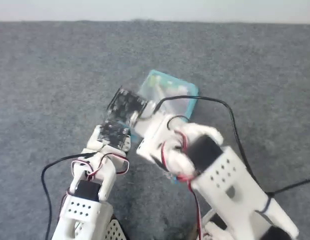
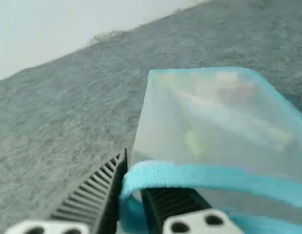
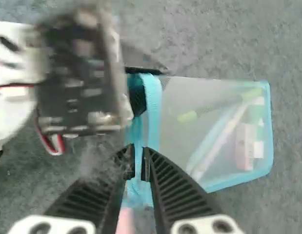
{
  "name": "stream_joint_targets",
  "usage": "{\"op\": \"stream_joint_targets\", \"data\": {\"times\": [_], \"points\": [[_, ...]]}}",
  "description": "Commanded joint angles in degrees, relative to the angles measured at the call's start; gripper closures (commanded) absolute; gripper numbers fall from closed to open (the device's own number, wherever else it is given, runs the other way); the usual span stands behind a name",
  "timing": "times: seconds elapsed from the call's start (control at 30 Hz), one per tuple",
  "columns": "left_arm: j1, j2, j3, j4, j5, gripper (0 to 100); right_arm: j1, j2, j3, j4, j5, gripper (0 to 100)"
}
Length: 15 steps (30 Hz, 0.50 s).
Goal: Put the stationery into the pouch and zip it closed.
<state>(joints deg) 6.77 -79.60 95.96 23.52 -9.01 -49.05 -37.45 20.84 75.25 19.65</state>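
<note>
black ribbed fingers (image 3: 165,195) of the right hand (image 3: 137,155) sit at the bottom of the right wrist view, pressed together on the turquoise edge band of the pouch (image 3: 214,131). the left hand (image 2: 133,187), at the bottom centre of the left wrist view, is clamped on the same woven band where it turns a corner.

a small pink-and-white piece (image 3: 248,144) inside the pouch carries marks too blurred to read.

in the high view the pouch lies at the centre of the frame, with its lower half hidden behind both white arms. whether the zip is drawn shut cannot be made out. the left hand shows in the upper left of the right wrist view as a dark smeared block, its details lost.

the pouch is a flat rectangle of cloudy, see-through plastic with a bright turquoise fabric trim. the stationery (image 3: 224,122) shows through it as long pale sticks, and one pen (image 3: 190,116) has a yellow-green end. the desk (image 1: 54,75) has a grey, fuzzy, felt-like cover. a black cable (image 1: 230,112) loops over the right arm.
</note>
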Motion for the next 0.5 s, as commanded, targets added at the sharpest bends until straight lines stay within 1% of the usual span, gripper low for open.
{"op": "stream_joint_targets", "data": {"times": [0.0, 0.13, 0.27, 0.37, 0.47], "points": [[0.44, 0.79, -3.21, 0.18, -0.44, 99, -2.42, -4.44, -3.43, 2.15, 1.14, 99.3], [0.26, 0.79, -3.21, 0.18, -0.18, 99, -4.44, -4.44, -2.55, 2.77, 2.37, 99.3], [-1.05, 0.79, -4.09, 0.09, 0.62, 99, -4.18, -4.0, 2.37, 2.68, 3.25, 99.3], [-4.57, 0.79, -5.32, 0.09, 4.04, 99, 1.01, -4.7, 6.15, 2.68, 2.99, 99.2], [-5.45, 0.79, -5.49, 0.0, 4.66, 99, 8.04, -4.7, 10.29, 2.42, 1.58, 99.2]]}}
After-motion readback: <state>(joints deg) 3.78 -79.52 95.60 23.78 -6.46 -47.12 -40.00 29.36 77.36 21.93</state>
